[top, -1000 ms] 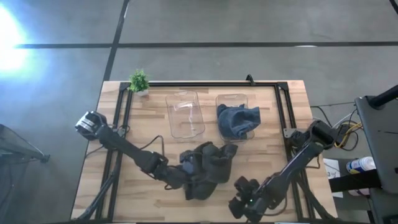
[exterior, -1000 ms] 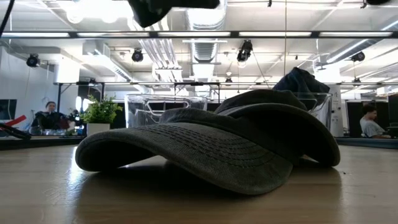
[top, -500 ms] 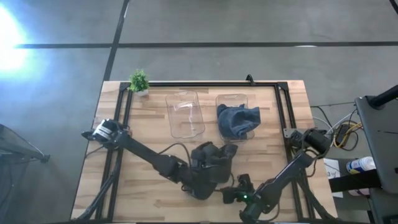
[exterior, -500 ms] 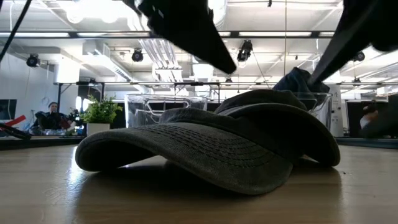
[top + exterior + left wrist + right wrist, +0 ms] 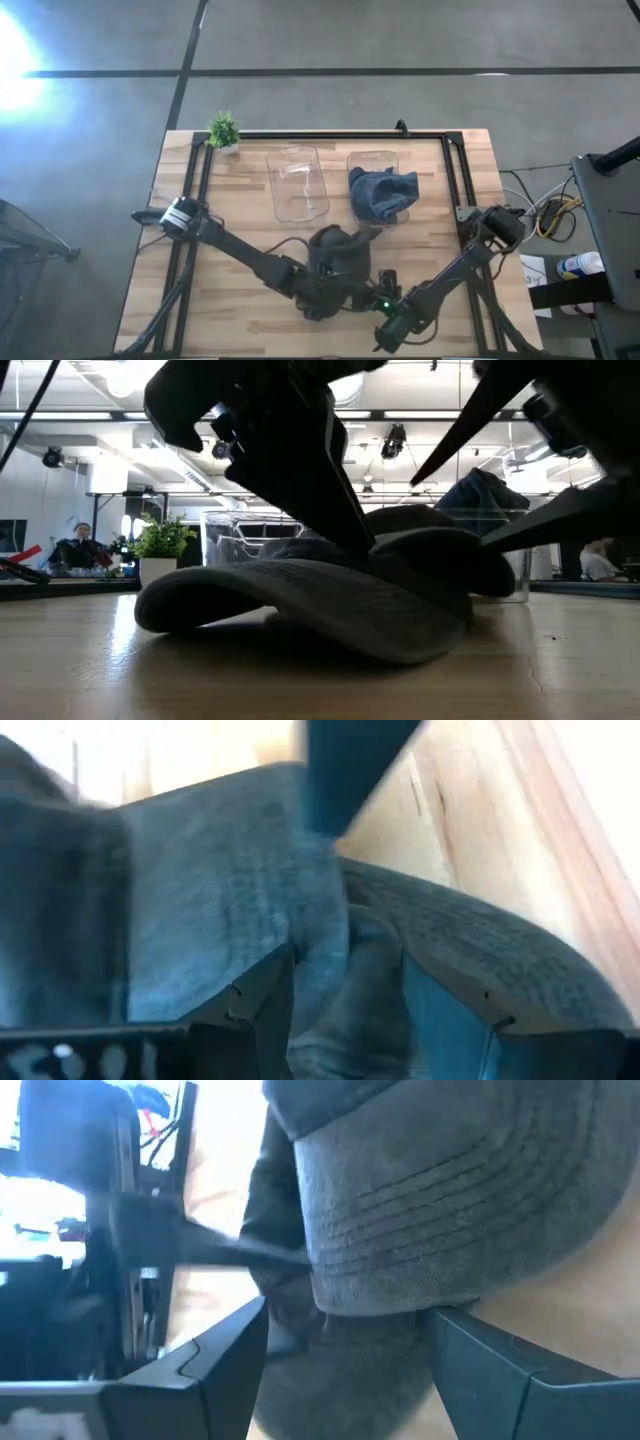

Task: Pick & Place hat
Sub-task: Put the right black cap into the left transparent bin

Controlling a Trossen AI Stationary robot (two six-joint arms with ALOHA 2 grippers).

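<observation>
The hat (image 5: pixel 338 262) lies on the table (image 5: pixel 240 230) near its front edge, in front of two clear bins. In the low view its brim (image 5: pixel 300 600) sits slightly farther from the camera than half a second ago, so the hat has been nudged.

The left gripper (image 5: pixel 322 292) has come down from above onto the hat; its wrist view shows the fingers (image 5: pixel 262 1000) apart with a fold of fabric between them, not yet pinched. The right gripper (image 5: pixel 385 300) has closed in from the right front to the hat's edge, fingers (image 5: pixel 215 1355) spread around the brim. Both now stand at the hat, so a grasp looks imminent.

The left bin (image 5: pixel 297 182) holds nothing visible; the right bin (image 5: pixel 372 160) holds a blue cloth (image 5: pixel 382 194). A small plant (image 5: pixel 223 130) stands at the far left corner.
</observation>
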